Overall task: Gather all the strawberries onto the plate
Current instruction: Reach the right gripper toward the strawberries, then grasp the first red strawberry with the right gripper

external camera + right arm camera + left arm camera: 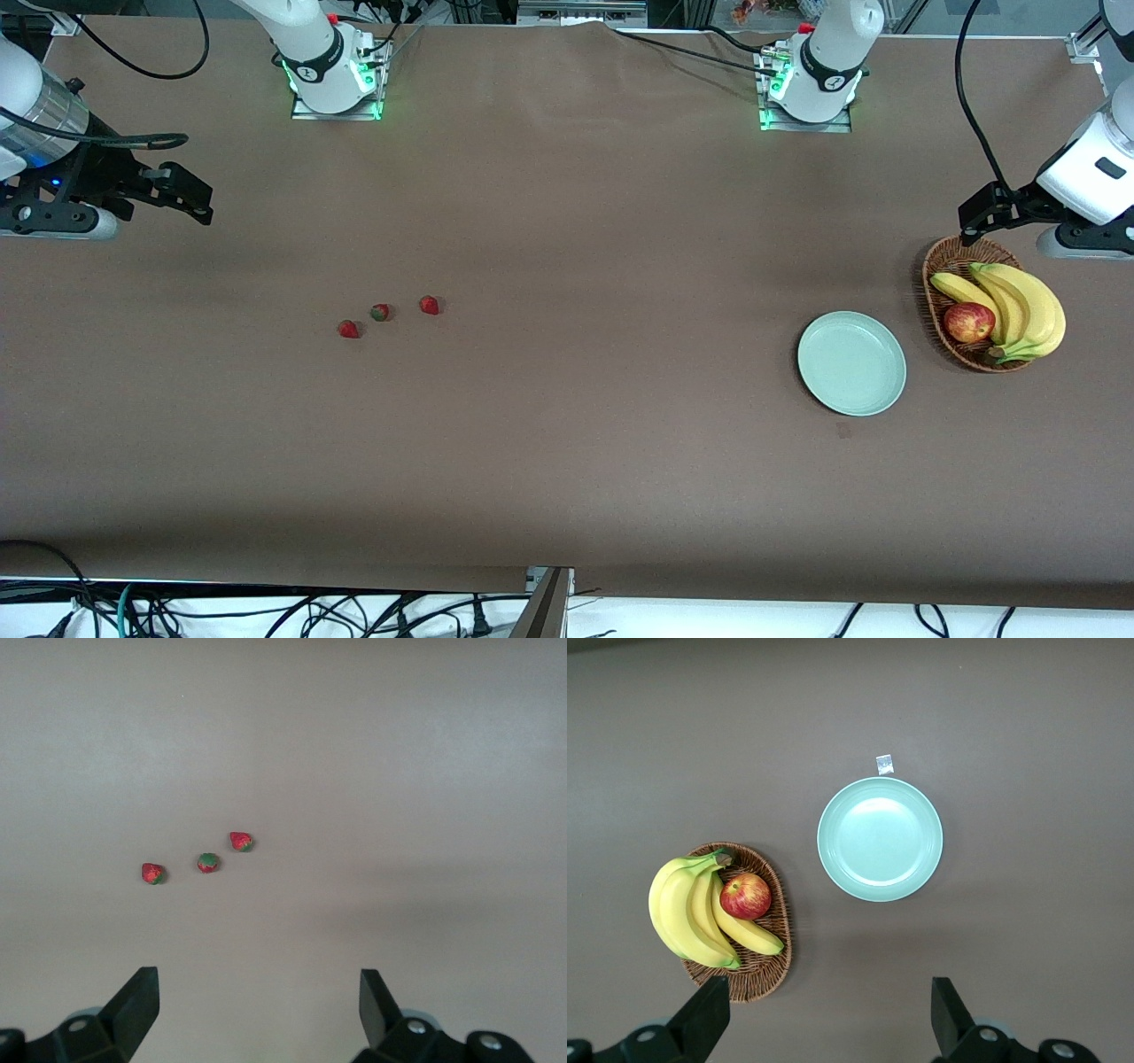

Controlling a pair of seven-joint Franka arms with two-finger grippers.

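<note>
Three tiny red strawberries lie close together on the brown table toward the right arm's end; they also show in the right wrist view. The pale mint-green plate sits empty toward the left arm's end, and shows in the left wrist view. My right gripper is open and empty, up over the table's end, apart from the berries. My left gripper is open and empty, over the basket's rim.
A brown wicker basket with bananas and a red apple stands beside the plate at the left arm's end. A small paper scrap lies by the plate. Cables hang off the table's near edge.
</note>
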